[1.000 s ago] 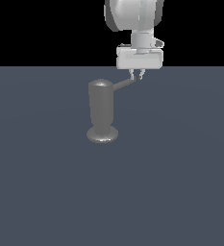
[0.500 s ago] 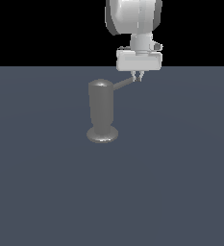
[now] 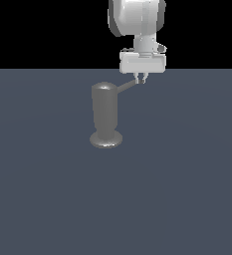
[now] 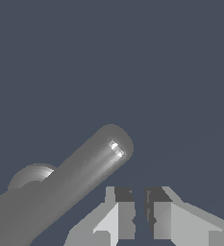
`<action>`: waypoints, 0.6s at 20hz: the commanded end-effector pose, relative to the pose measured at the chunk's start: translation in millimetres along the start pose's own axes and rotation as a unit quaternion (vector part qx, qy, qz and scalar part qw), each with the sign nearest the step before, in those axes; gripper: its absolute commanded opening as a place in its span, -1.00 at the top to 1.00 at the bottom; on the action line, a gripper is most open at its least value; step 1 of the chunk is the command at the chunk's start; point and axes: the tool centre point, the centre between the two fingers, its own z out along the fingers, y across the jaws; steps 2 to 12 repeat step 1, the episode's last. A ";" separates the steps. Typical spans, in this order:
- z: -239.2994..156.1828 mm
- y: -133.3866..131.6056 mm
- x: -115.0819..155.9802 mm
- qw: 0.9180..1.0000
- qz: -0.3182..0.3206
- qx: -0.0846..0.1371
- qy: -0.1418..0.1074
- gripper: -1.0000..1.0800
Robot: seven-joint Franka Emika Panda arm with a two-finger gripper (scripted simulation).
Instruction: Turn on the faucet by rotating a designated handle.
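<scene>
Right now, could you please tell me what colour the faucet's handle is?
The handle is plain dull grey, like the faucet; the wrist view shows it best.

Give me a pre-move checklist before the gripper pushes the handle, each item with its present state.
1. Faucet upright on its foot: ok.
2. Handle free, nothing blocking it: ok.
3. Gripper at the handle's outer end: ok.
4. Fingers nearly closed, nothing between them: ok.
5. Fingers beside the handle tip, not around it: ok for a push.
6. Fingers touching the handle: cannot tell.
</scene>
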 end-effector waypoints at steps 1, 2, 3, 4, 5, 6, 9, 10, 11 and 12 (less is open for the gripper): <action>5.9 -3.2 3.7 1.000 -0.001 0.001 0.000 1.00; 5.9 -3.2 3.7 1.000 -0.001 0.001 0.000 1.00; 5.9 -3.2 3.7 1.000 -0.001 0.001 0.000 1.00; 5.9 -3.2 3.7 1.000 -0.001 0.001 0.000 1.00; 5.9 -3.2 3.7 1.000 -0.001 0.001 0.000 1.00; 5.9 -3.2 3.7 1.000 -0.001 0.001 0.000 1.00; 5.9 -3.2 3.7 1.000 -0.001 0.001 0.000 1.00; 5.9 -3.2 3.7 1.000 -0.001 0.001 0.000 1.00; 5.9 -3.2 3.7 1.000 -0.001 0.001 0.000 1.00; 5.9 -3.2 3.7 1.000 -0.001 0.001 0.000 1.00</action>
